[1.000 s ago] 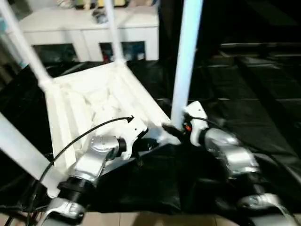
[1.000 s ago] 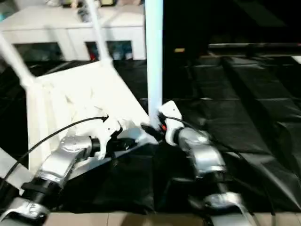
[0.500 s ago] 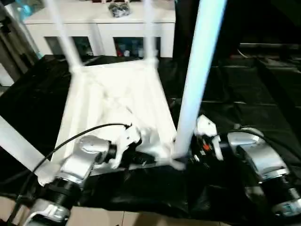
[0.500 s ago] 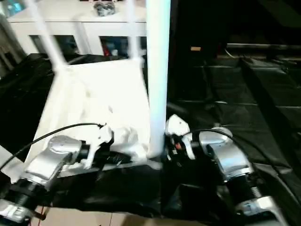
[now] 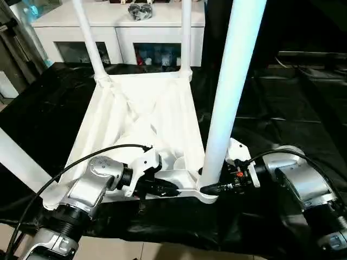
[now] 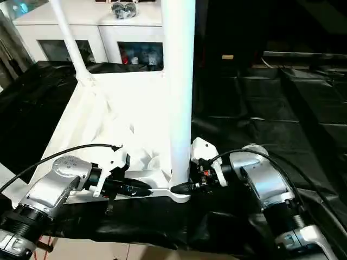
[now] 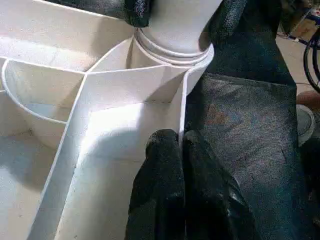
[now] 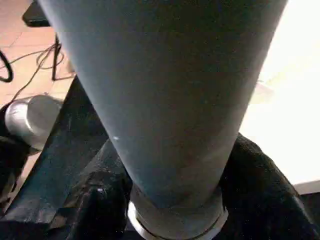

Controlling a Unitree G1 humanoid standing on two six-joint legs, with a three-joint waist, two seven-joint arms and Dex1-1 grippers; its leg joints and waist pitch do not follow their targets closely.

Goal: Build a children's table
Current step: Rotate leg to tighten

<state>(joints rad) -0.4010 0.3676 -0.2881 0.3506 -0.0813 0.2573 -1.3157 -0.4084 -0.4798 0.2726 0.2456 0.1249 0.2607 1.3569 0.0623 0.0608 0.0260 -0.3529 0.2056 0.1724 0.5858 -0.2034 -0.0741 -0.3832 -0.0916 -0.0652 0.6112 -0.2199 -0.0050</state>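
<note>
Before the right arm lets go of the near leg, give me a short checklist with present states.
1. Near leg standing upright in the corner socket: ok.
2. Leg fully seated in the socket: cannot tell; a ringed collar shows above the socket rim in the left wrist view.
3. Right gripper fingers around the leg's base: ok.
4. Left gripper shut on the tabletop's edge rib beside that socket, steadying it: ok.
5. Two far legs standing in their sockets: ok.
6. Tabletop lying ribbed side up on the black sheet: ok.
</note>
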